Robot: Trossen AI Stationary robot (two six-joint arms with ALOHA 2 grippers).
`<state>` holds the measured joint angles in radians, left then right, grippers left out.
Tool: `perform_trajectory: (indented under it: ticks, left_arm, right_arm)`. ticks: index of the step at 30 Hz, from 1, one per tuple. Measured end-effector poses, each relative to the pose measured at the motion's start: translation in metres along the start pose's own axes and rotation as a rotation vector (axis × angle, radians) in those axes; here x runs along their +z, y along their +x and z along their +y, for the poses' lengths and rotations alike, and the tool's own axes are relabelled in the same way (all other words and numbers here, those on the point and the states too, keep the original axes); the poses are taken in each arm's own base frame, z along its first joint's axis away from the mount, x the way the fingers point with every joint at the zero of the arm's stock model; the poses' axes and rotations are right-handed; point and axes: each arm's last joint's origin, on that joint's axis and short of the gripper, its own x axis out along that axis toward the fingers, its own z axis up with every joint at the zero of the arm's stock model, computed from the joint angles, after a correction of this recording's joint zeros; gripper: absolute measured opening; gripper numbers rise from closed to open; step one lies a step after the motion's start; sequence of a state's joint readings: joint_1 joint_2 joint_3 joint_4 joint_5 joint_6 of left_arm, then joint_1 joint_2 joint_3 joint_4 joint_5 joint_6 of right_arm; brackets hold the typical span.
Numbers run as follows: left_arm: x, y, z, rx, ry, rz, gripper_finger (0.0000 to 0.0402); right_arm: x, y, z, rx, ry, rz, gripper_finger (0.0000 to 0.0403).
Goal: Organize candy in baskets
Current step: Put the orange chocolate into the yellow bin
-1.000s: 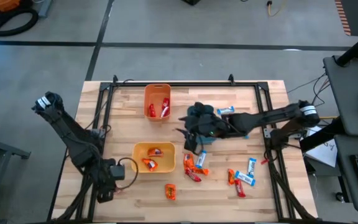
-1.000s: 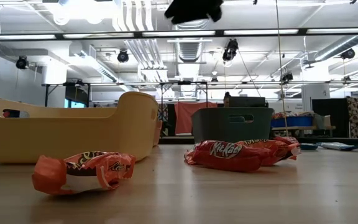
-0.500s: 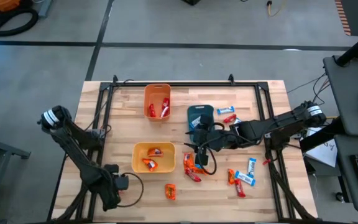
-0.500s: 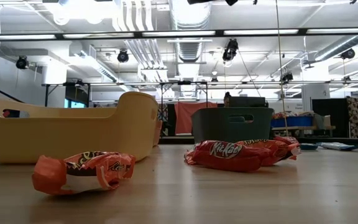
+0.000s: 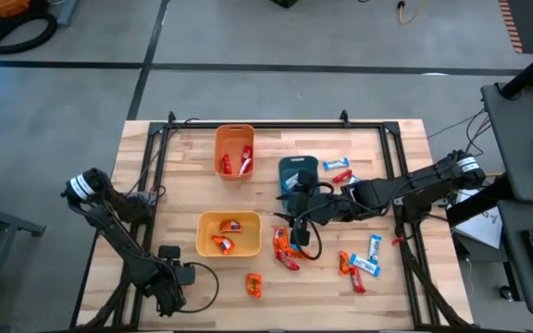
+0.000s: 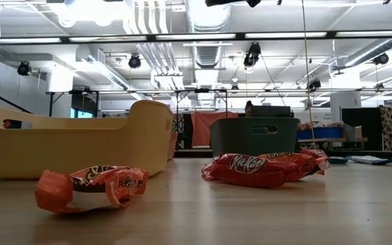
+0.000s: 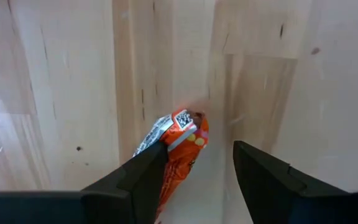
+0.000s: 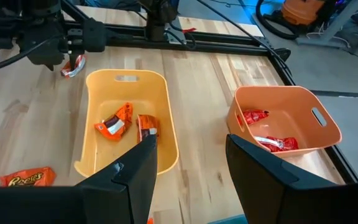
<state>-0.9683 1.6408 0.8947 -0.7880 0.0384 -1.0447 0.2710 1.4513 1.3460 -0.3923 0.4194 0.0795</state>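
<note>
Three baskets stand on the table: the orange basket (image 5: 234,150) with red candy, the yellow basket (image 5: 229,234) with orange candy, and the teal basket (image 5: 297,172). Our left gripper (image 7: 196,171) has moved down at the near left corner and has spread its fingers wider; an orange candy (image 7: 178,142) lies between them, not pinched. Our right gripper (image 8: 188,163) stays open over the red candy pile (image 5: 288,248). We judge much loose candy still waits for sorting.

In the left wrist view the orange candy (image 7: 178,149) runs behind a dark finger (image 7: 143,180) — its lower end hidden.
</note>
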Motion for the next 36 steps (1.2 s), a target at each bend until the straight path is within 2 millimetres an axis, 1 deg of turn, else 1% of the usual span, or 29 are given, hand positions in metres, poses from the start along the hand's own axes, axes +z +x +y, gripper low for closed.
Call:
perform_trajectory:
  ticks: [6,14,18,22,24,28,32,36]
  left_arm:
    - [-0.002,-0.005,0.003,-0.005,-0.003,-0.005,0.0174]
    - [-0.003,-0.004,0.005,0.020,-0.009,0.006,0.0139]
    - [0.001,-0.014,-0.004,-0.023,0.010,-0.008,0.0127]
    - [0.005,-0.027,-0.010,-0.037,0.035,-0.018,0.0126]
    - [0.004,-0.029,-0.011,-0.027,0.038,-0.022,0.0128]
    - [0.003,-0.028,-0.008,0.018,0.043,-0.021,0.0140]
    - [0.002,-0.027,-0.004,0.072,0.054,-0.048,0.0170]
    - [0.002,-0.026,-0.004,0.077,0.070,-0.050,0.0202]
  right_arm:
    - [0.000,0.000,0.000,0.000,0.000,0.001,0.0183]
    - [-0.002,0.001,0.000,-0.001,0.003,0.007,0.0183]
    - [-0.003,0.002,0.000,-0.001,0.008,0.013,0.0183]
    - [-0.004,0.002,0.001,-0.001,0.007,0.014,0.0183]
    - [-0.004,0.002,0.001,-0.002,0.007,0.016,0.0183]
    - [-0.005,0.003,0.001,-0.001,0.007,0.017,0.0183]
    - [-0.007,0.003,0.001,-0.002,0.009,0.022,0.0183]
    - [-0.009,0.004,0.001,-0.003,0.012,0.028,0.0183]
